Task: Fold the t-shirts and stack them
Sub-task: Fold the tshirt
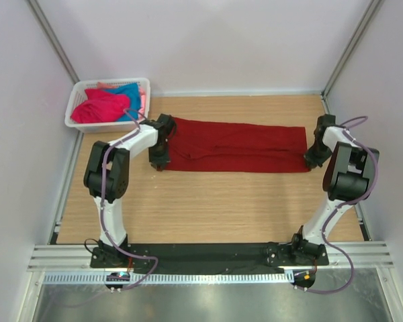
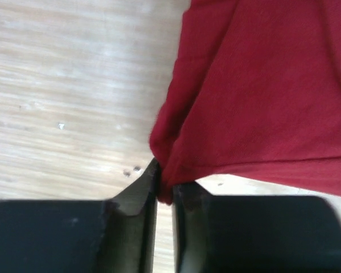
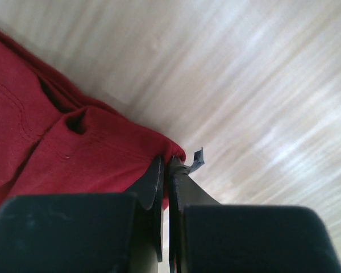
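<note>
Red t-shirt [image 1: 238, 145]: long strip, flat on table [image 1: 208, 201] between arms. L gripper [image 2: 165, 190] clamped on its left corner; R gripper [image 3: 168, 170] clamped on right corner. Pink t-shirt [image 1: 97, 107] & blue t-shirt [image 1: 129, 94] in basket [image 1: 74, 111], far-left.

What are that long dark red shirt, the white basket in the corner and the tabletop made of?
The dark red t-shirt looks like soft matte knit cloth, judging by its folds and stitched hems. The white lattice basket is probably moulded plastic, smooth with regular openings. The tabletop is pale wood or wood-pattern laminate, with grain streaks; I cannot tell which.
</note>
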Tool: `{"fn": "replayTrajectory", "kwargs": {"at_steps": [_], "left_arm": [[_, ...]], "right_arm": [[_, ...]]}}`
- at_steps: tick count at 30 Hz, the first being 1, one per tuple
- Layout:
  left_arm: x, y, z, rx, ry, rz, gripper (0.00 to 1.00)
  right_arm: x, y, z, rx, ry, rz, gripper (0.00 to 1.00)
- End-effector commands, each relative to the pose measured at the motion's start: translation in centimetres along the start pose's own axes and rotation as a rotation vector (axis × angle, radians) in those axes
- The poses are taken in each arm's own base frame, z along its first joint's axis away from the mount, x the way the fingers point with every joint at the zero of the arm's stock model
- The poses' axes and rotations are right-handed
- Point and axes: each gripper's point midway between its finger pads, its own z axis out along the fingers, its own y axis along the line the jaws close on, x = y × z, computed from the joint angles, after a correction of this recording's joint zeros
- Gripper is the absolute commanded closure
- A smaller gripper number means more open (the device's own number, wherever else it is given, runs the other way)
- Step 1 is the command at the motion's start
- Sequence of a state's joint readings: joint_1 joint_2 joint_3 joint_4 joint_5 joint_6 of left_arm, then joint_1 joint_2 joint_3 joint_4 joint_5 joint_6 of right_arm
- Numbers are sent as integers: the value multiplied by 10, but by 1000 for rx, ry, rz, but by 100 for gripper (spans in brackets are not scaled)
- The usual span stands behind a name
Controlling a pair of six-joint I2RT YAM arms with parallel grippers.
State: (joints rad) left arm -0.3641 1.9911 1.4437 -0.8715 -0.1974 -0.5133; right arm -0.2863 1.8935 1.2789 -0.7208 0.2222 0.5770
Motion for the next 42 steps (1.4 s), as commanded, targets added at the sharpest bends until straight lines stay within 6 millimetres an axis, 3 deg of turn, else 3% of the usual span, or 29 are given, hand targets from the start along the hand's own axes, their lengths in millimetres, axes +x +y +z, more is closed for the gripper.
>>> {"fn": "replayTrajectory", "kwargs": {"at_steps": [1,2,6,10,12,16,25,30,37,38,42], "left_arm": [[22,21,-19,-39,51,10,73],[24,22,-22,-37,54,3,60],[5,18,-52,-2,-20,-15,48],[-36,-29,-94,214,-120,-92,44],[-45,-59,-102,337,-129,-124,43],[-48,-100,-89,455,-54,-257,42],[-55,-148,-56,471,-31,-289,42],[-53,-157,-39,448,0,-307,47],[-80,-164,-49,447,-90,-290,68],[-84,-167,-54,456,-103,-283,75],[-92,-170,-53,437,-121,-258,83]], "right_arm": [[13,-34,-10,80,11,-42,94],[14,-33,-10,70,14,-38,90],[15,-31,-18,55,24,-41,72],[0,-27,-37,41,-8,-26,58],[-4,-27,-44,41,-15,-25,56],[-19,-22,-56,22,-43,-24,53],[-21,-8,-52,-26,-26,-15,54],[-23,-4,-53,-38,-25,-17,53],[-20,0,-52,-59,-12,-16,54],[-20,0,-51,-61,-13,-14,54],[-17,1,-48,-63,1,-18,54]]}}
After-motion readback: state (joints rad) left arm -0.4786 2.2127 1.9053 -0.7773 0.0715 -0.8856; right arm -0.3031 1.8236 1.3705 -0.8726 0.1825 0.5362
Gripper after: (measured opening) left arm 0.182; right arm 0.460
